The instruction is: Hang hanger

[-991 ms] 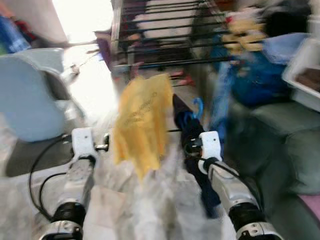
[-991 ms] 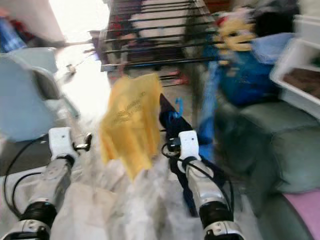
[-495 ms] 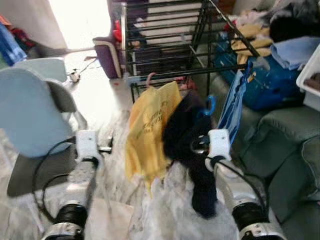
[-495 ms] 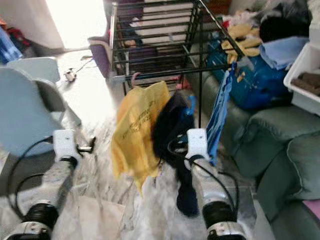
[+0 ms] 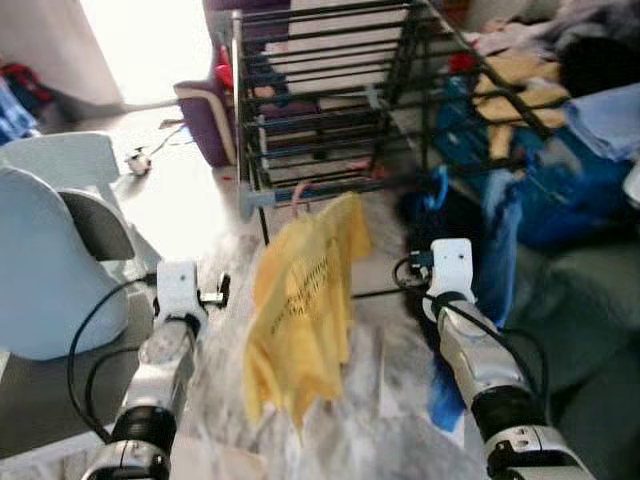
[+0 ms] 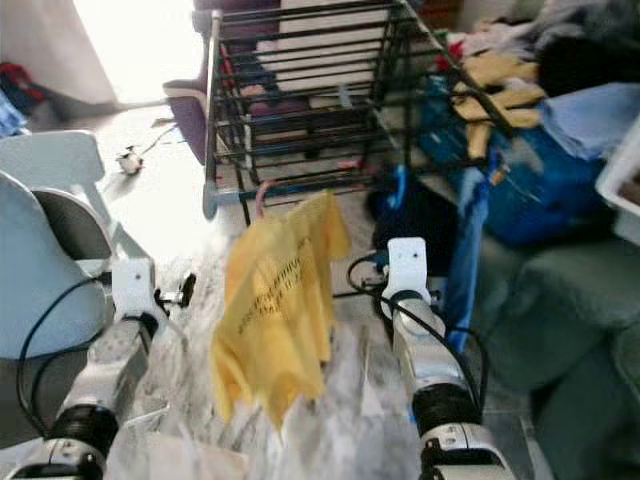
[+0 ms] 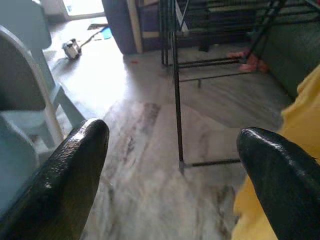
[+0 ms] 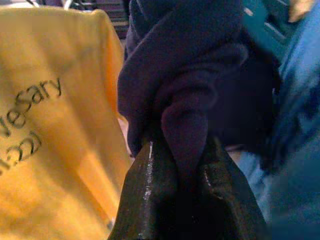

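Head stereo looks down, forward; wrist views close; all share yellow shirt point(image 5: 300, 310).

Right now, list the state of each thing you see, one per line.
Left gripper: open, holding nothing.
Right gripper: shut on the dark garment, which bunches up between its fingers.
Yellow shirt: hanging from a pink hanger on the rack's front rail, draped down.
Drying rack: standing unfolded, bars mostly bare.
Blue cloth: hanging down beside the rack.

Grey marbled floor point(image 5: 390, 380) catches bright glare from a doorway. A pale blue plastic chair point(image 5: 45, 250) stands left, a grey-green sofa point(image 6: 560, 300) right.
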`<state>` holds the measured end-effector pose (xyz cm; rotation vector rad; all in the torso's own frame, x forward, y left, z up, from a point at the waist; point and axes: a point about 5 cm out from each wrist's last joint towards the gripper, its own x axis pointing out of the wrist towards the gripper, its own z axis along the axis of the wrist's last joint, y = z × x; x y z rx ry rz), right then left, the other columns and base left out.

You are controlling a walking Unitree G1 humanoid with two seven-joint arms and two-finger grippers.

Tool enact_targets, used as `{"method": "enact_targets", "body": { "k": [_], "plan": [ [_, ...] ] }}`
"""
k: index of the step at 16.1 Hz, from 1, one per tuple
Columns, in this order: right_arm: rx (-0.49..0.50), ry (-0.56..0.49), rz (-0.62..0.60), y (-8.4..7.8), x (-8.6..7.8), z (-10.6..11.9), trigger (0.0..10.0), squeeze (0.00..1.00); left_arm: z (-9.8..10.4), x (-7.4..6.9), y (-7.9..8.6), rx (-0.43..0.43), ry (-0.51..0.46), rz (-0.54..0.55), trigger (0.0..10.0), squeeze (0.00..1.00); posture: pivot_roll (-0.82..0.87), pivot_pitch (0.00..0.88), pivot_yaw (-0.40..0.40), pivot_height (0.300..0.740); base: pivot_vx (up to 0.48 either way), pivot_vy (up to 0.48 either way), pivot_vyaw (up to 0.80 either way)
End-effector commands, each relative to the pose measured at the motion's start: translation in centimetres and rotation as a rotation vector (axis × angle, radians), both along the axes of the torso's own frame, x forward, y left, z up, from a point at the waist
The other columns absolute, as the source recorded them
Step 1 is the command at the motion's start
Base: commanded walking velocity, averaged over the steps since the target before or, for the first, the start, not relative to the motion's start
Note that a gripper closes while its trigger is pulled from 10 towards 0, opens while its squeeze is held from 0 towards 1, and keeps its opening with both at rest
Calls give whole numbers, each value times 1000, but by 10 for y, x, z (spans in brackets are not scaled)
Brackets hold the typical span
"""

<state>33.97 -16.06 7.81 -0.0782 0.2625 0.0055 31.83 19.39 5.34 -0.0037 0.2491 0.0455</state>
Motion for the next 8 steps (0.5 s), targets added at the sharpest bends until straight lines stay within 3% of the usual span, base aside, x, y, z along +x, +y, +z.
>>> {"method": "enact_targets", "body": {
  "k": [1,8],
  "plan": [
    [-5,-48,11,-3,6,11,10000,0,0,1,-4,-10,3,-1,10000,0,-117,0,77,740,0,0,0],
    [-17,49,166,9,9,6,10000,0,-1,2,-4,-11,13,1,10000,0,-120,0,83,740,0,0,0]
  ]
}}
